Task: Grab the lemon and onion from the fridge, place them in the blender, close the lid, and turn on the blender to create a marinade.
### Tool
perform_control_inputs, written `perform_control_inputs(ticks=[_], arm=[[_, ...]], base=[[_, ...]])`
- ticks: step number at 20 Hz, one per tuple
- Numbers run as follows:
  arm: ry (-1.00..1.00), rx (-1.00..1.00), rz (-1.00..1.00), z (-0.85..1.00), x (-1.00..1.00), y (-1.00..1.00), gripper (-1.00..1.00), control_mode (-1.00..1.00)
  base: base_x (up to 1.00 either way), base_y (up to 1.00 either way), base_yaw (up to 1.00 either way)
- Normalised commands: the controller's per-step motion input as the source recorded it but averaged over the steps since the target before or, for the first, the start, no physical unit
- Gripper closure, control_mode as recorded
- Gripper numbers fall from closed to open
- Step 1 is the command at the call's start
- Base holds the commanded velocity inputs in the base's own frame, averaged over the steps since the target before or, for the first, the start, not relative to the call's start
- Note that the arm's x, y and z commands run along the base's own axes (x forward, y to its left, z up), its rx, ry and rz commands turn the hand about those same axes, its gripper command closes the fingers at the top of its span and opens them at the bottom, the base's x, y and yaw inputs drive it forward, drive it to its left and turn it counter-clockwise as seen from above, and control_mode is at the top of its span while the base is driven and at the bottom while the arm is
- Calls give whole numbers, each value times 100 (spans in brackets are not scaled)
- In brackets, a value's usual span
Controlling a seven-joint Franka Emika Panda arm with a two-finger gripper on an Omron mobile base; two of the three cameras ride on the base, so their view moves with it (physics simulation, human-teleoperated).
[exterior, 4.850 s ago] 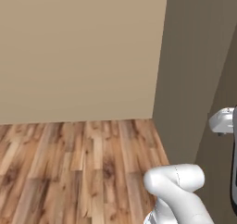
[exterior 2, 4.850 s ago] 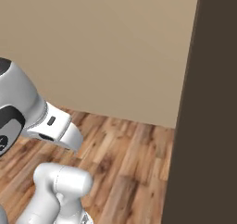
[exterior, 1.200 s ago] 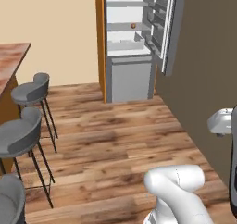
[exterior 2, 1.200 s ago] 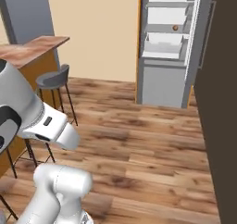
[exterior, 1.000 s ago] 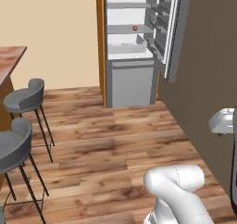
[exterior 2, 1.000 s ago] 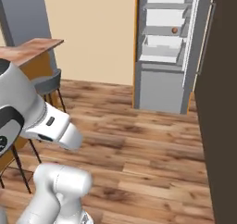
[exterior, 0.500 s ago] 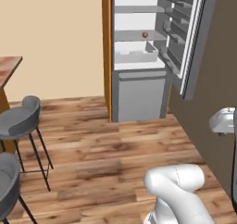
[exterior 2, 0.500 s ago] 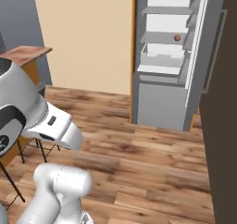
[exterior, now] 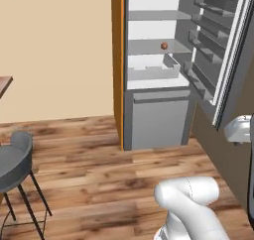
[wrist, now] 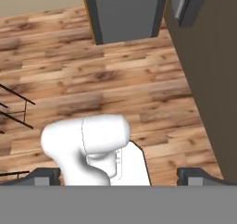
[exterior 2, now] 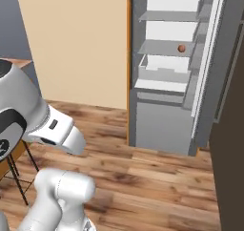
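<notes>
Approaching the open fridge (exterior: 158, 115) is your step; the gripper (wrist: 118, 174) looks spread wide, empty (pointing floorward); next, reach that small brownish ball (exterior: 164, 46).

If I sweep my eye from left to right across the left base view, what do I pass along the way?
Bar stool → beige wall → orange panel → fridge with a small reddish-brown ball on a shelf → open fridge door with its grey racks.
</notes>
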Motion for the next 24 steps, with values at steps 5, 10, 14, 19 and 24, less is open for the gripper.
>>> perform_control_inputs(ticks=[5,10,14,19,24], arm=[[0,0,0,0,0,0,-100,100],[0,0,0,0,0,0,-100,100],[0,0,0,0,0,0,-100,100],[0,0,0,0,0,0,-100,100],[0,0,0,0,0,0,-100,100]], base=[[100,0,0],[100,0,0],[100,0,0],[87,-4,0],[31,-22,0]])
